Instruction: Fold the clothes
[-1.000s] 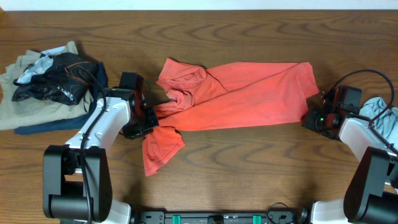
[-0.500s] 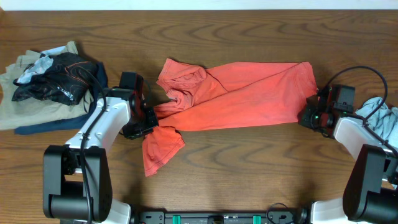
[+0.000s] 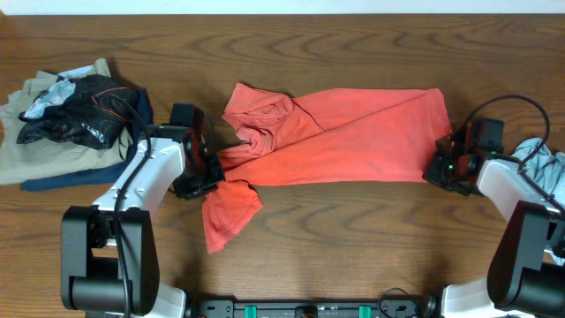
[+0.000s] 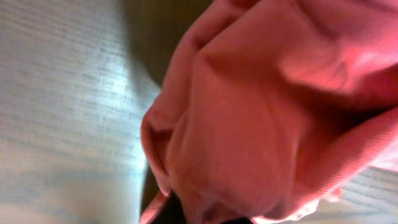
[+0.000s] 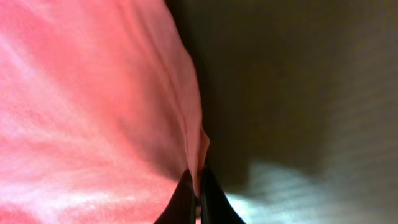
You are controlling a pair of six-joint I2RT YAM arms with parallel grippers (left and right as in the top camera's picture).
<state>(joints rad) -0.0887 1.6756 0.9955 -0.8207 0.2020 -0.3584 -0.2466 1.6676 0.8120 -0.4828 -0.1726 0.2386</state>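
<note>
The coral-red T-shirt (image 3: 344, 137) lies stretched across the middle of the table, crumpled at its left end, with a flap (image 3: 229, 208) hanging toward the front. My left gripper (image 3: 208, 173) is shut on the shirt's bunched left part, which fills the left wrist view (image 4: 261, 118). My right gripper (image 3: 439, 168) is shut on the shirt's lower right corner; in the right wrist view its two dark fingertips (image 5: 199, 198) pinch the fabric edge (image 5: 124, 112). No lettering or label shows.
A pile of other clothes, beige, dark and blue (image 3: 66, 119), lies at the far left. A light grey-blue garment (image 3: 540, 159) lies at the right edge, behind my right arm. The brown wooden table (image 3: 353, 256) shows in front.
My right gripper has closed on the shirt's corner. My left gripper and the pile have not moved.
</note>
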